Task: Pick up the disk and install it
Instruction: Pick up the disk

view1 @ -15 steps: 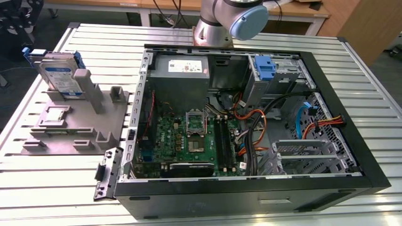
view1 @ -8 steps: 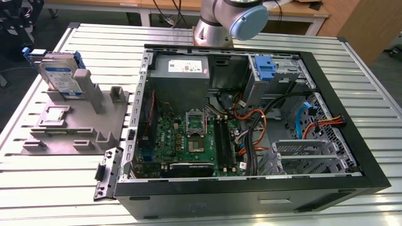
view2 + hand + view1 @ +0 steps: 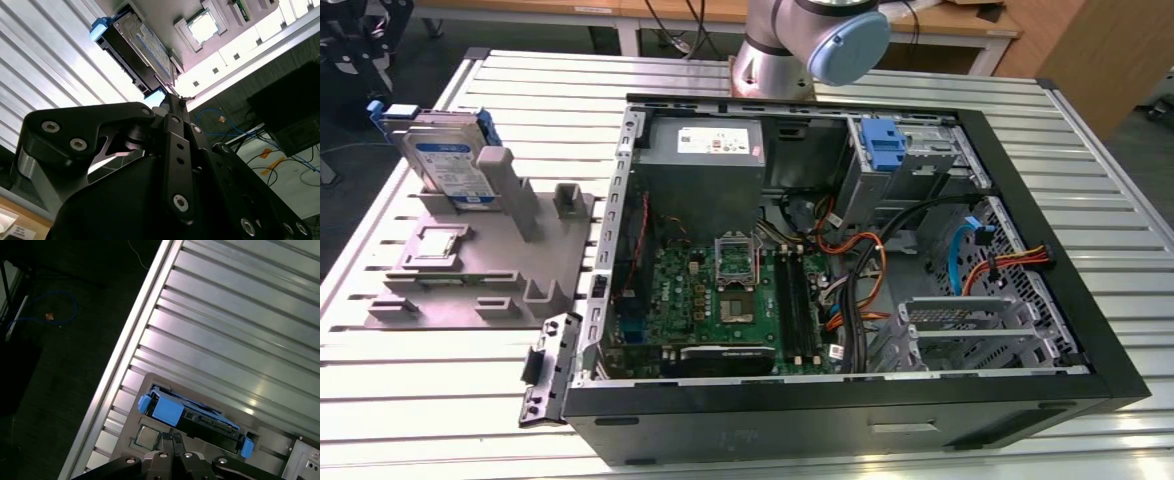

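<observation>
Ribbed metal table, glare on slats; dark floor, loose blue cable; wooden desks behind.

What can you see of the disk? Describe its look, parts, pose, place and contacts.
The disk is a flat silver metal rectangle with a white-and-blue label on its face and a blue plastic frame round its edges. It stands on edge, slotted into a grey stand on the ribbed metal table, at the exterior view's left of the open computer case. Only the stand touches it.
</observation>
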`<move>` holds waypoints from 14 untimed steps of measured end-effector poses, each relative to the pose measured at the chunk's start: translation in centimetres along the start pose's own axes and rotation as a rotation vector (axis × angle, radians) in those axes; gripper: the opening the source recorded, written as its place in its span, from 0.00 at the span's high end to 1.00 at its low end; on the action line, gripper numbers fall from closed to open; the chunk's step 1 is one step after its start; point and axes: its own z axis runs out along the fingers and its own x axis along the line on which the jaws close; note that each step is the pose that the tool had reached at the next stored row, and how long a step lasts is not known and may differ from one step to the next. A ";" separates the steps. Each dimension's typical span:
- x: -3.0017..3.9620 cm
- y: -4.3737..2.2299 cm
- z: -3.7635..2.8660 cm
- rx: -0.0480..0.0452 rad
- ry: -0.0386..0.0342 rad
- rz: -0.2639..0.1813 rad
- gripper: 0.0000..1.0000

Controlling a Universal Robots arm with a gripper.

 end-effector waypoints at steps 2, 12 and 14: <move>0.00 0.00 0.00 0.0000 0.0001 0.000 0.90; 0.00 0.00 0.00 0.0001 0.0007 -0.014 0.90; 0.00 0.00 0.00 0.0004 0.0018 -0.041 0.90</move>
